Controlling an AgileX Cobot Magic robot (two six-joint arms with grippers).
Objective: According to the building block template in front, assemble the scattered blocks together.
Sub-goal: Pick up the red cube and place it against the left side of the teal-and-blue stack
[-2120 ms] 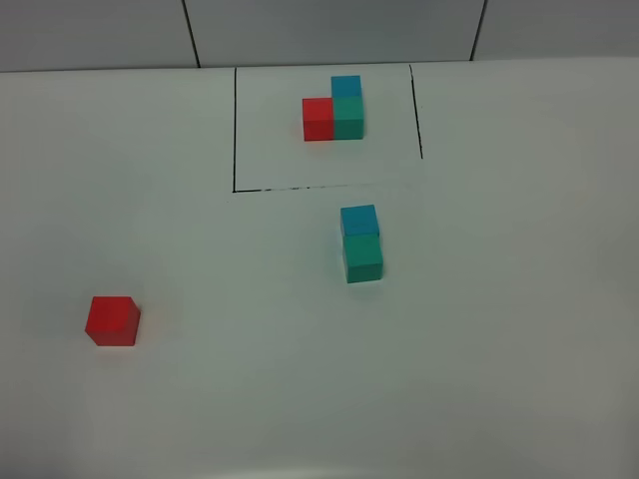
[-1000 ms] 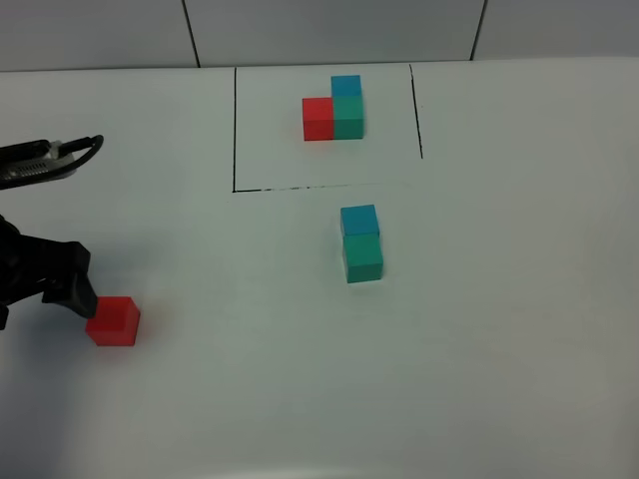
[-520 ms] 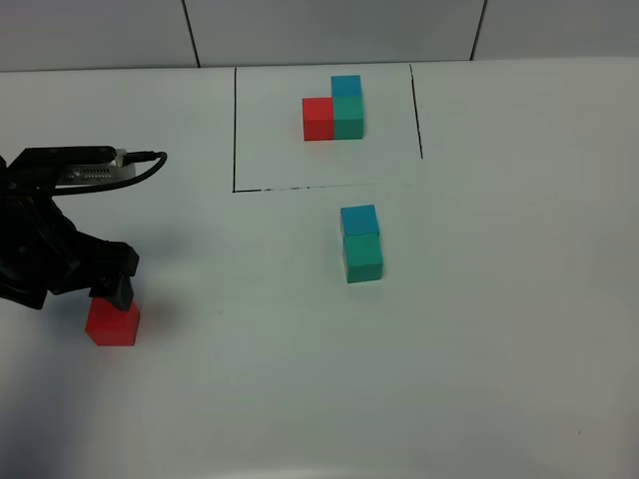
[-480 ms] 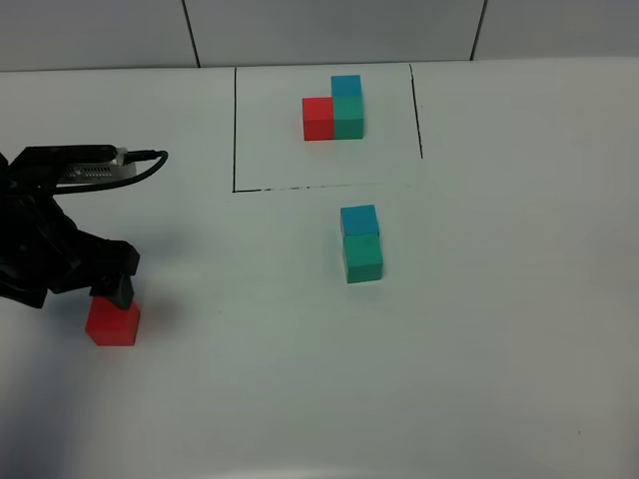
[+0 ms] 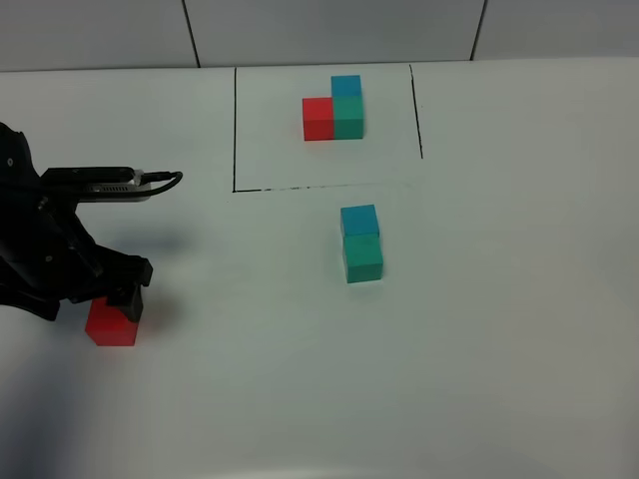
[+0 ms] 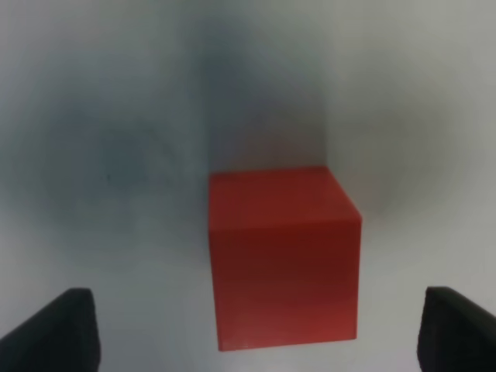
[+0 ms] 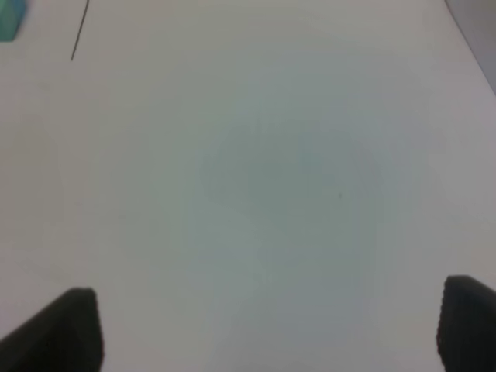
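- Left wrist view: the left pincer (image 6: 265, 332) is seen wide open, one fingertip on each side of the red cube (image 6: 283, 256). Clear gaps are left on both sides, so nothing is gripped yet.
- In the exterior high view the left arm (image 5: 45, 254) is shown low over the same red cube (image 5: 108, 327). Two seconds earlier no arm was in that view; it has since been brought in from the left and lowered over the cube.
- The red cube itself has not been shifted; it lies where it lay, well apart from the other loose cubes.
- The right pincer (image 7: 267, 329) is held open over bare surface (image 7: 256, 178), and nothing is carried.
- The blue cube (image 5: 358, 220) and the teal-green cube (image 5: 363, 257) are found touching near the middle, blue behind teal-green, as in the template (image 5: 334, 108).
- The template is kept inside the black lines (image 5: 235, 130) at the far side.
- The step in hand is judged to be the grasp of the last loose cube. By the template, it is to be set against the left face of the teal-green one.
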